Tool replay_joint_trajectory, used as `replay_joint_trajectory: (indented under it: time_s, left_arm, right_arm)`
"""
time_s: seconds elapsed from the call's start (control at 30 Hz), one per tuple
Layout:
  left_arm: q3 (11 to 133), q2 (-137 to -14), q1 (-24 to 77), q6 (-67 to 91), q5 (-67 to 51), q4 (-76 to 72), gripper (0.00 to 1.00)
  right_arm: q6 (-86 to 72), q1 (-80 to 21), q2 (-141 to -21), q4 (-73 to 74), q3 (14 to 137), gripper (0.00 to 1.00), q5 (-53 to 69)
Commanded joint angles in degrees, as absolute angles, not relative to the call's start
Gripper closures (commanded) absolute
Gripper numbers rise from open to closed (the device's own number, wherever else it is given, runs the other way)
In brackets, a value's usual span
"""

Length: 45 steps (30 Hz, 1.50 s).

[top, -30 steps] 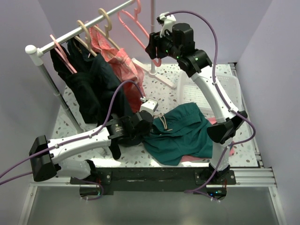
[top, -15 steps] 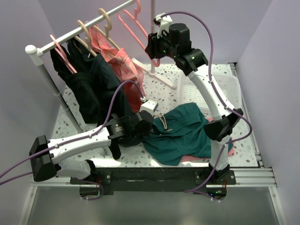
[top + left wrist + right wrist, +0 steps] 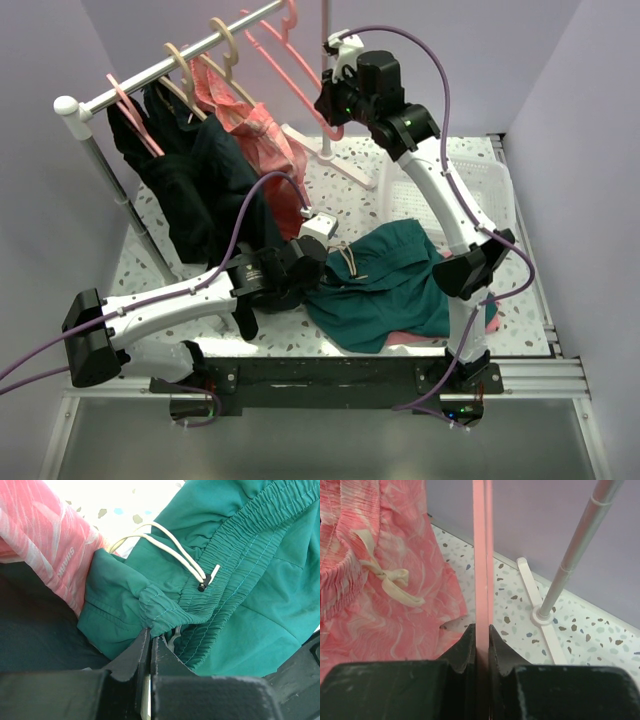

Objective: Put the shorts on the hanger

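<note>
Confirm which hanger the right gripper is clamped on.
The bare salmon-pink plastic hanger at the far end of the rail; the beige wooden hangers and the garment-loaded pink hanger hang untouched.

- Pink cloth (image 3: 45,545): small grey lettering (image 3: 63,568) runs sideways along the fabric, seen from the left wrist. It looks like "SHARK", but the letters are blurred and the reading is not sure.

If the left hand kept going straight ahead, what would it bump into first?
More of the green shorts. The left hand is pinching their waistband, and bunched fabric lies right ahead of it.
</note>
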<state>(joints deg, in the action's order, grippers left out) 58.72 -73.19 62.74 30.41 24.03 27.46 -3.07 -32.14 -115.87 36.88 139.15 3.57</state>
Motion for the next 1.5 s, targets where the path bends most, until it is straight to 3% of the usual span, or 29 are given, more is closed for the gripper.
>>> replay_joint_trajectory:
  time_s: [0.0, 1.07, 1.3, 1.47]
  left_arm:
    - [61.7, -72.8, 62.8, 29.5, 23.9, 26.6, 1.0]
    - [61.8, -71.9, 62.8, 29.4, 25.3, 27.8, 1.0]
    - [59.9, -69.9, 62.8, 29.5, 25.8, 26.7, 1.0]
    - [58.9, -69.2, 62.8, 29.9, 27.6, 27.4, 1.0]
  right_arm:
    - [-3.0, -32.3, -112.6, 30.5, 138.6, 1.0, 3.0]
    - [-5.1, -32.4, -97.2, 23.8, 118.0, 1.0, 0.1]
    - [-10.1, -32.4, -81.6, 24.8, 103.7, 1.0, -6.1]
    - [-14.5, -32.3, -66.6, 34.0, 90.9, 1.0, -8.4]
